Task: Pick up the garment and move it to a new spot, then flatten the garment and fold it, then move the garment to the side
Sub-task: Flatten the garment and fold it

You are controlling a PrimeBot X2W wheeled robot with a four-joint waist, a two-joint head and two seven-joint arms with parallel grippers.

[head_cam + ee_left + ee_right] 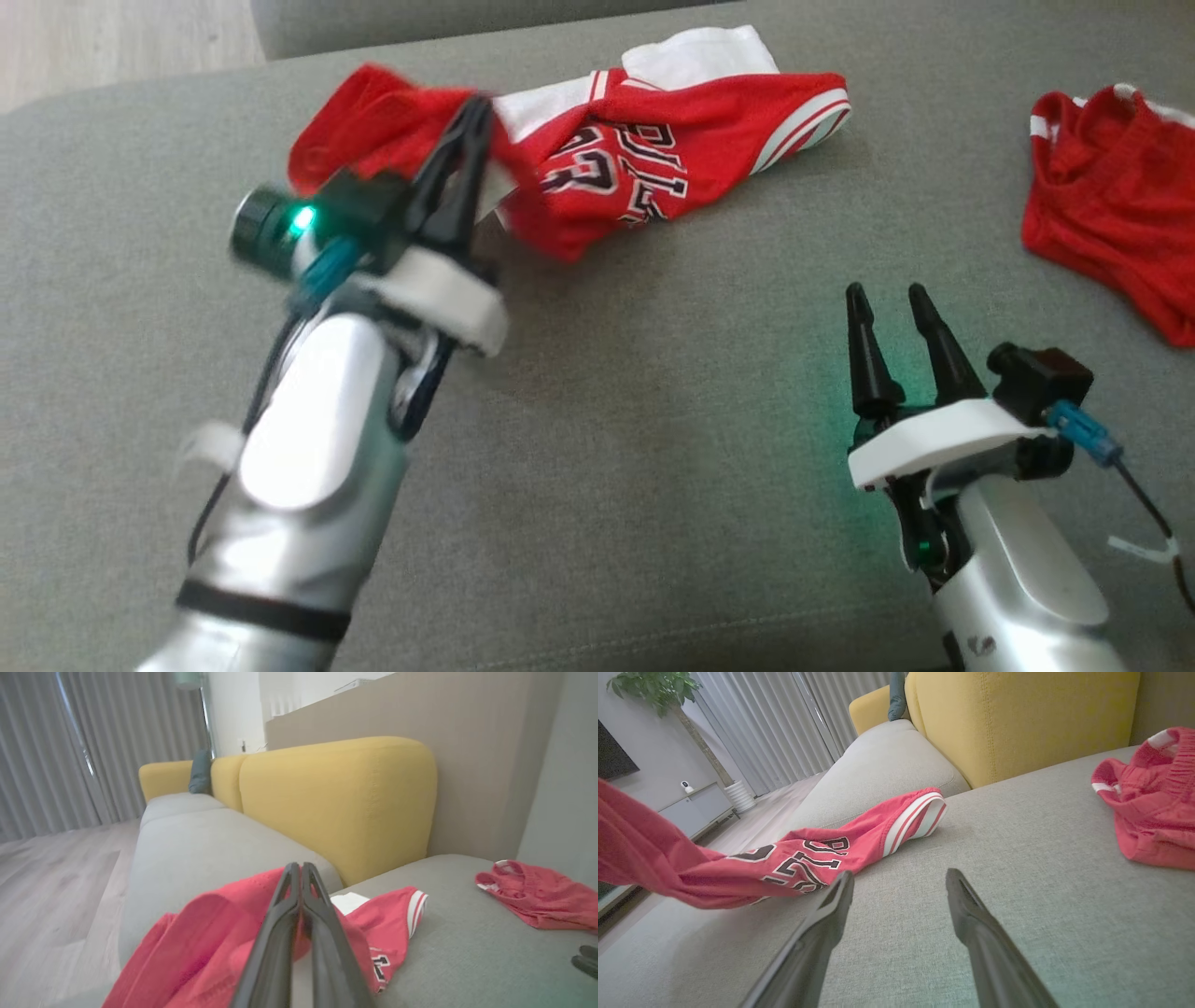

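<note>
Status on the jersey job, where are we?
Done: the left gripper is shut on one end of the lettered red jersey. In hand: that end is raised, while the striped end lies on the grey cushion. Left: moving it, flattening, folding, setting it aside. The right gripper is open and holds nothing.

The only writing I can make out is on the red garment [738, 112]: big black block lettering [611, 173] edged in white, printed across the cloth. The fabric is rumpled and folded over itself, so the characters are broken up and lie upside down to me. One looks like an R, but no whole word or number can be read.
</note>
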